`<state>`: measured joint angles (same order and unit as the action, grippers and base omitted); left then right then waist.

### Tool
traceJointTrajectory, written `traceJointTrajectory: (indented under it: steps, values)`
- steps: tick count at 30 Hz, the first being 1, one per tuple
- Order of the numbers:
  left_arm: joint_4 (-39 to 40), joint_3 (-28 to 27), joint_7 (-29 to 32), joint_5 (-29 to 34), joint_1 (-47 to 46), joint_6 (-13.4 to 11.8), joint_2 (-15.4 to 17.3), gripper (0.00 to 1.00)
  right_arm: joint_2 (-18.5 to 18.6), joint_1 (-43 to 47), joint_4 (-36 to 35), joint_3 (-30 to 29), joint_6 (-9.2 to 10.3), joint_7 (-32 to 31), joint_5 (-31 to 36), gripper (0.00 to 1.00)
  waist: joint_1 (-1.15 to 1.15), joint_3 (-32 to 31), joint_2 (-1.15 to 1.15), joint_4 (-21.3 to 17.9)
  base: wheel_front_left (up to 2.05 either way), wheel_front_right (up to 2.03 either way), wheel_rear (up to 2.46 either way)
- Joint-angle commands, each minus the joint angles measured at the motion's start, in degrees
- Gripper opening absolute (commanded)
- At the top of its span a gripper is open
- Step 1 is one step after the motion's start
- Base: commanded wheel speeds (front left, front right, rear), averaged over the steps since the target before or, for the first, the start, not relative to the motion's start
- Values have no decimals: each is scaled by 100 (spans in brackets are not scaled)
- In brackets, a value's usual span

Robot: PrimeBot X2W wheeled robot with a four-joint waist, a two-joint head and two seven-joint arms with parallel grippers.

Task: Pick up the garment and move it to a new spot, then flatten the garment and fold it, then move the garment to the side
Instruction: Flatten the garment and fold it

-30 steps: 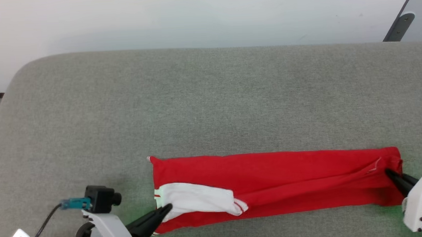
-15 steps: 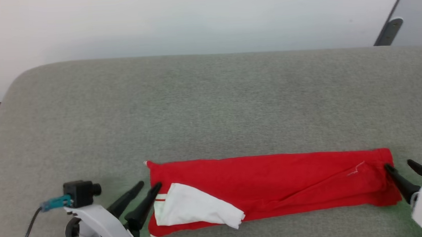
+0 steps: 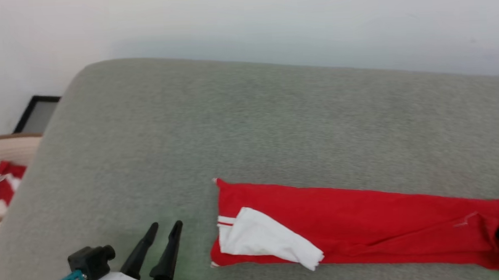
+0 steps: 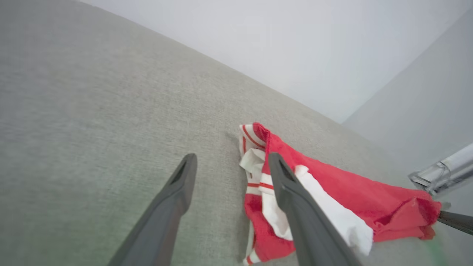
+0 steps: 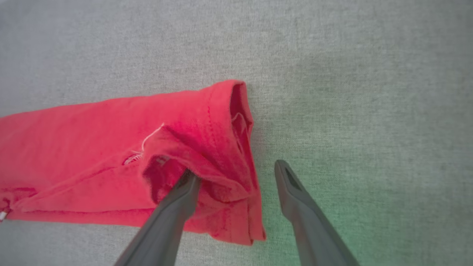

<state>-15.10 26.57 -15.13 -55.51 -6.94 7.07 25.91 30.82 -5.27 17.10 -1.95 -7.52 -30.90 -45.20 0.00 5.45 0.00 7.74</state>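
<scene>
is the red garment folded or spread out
Folded: the garment lies in a long narrow strip on the grey surface, layers doubled at its end.

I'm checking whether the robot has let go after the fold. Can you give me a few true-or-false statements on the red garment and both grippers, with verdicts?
1. The bright red fabric garment lies as a long folded strip on the grey upholstered surface. True.
2. The left gripper is clamped on the garment's white flap. False: its fingers are spread and stand beside that end, holding nothing.
3. The right gripper is open, with one finger tucked into a fold at the garment's end and the other over bare upholstery. True.
4. The white flap lies at the end nearest the right gripper. False: it lies at the end near the left gripper.
</scene>
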Motion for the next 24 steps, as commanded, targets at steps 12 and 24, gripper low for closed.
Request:
traceJointTrajectory:
  steps: [12,24]
  values:
    - [518,-1614,3,3118,498,-54,-797,100,-448,-418,870,-376,7,-964,601,100,0,-2,0,614,0,0,0]
    - [808,-2511,3,4578,762,-10,-1416,100,-958,-496,1008,-569,4,-1284,1000,0,0,-4,0,601,0,0,0]
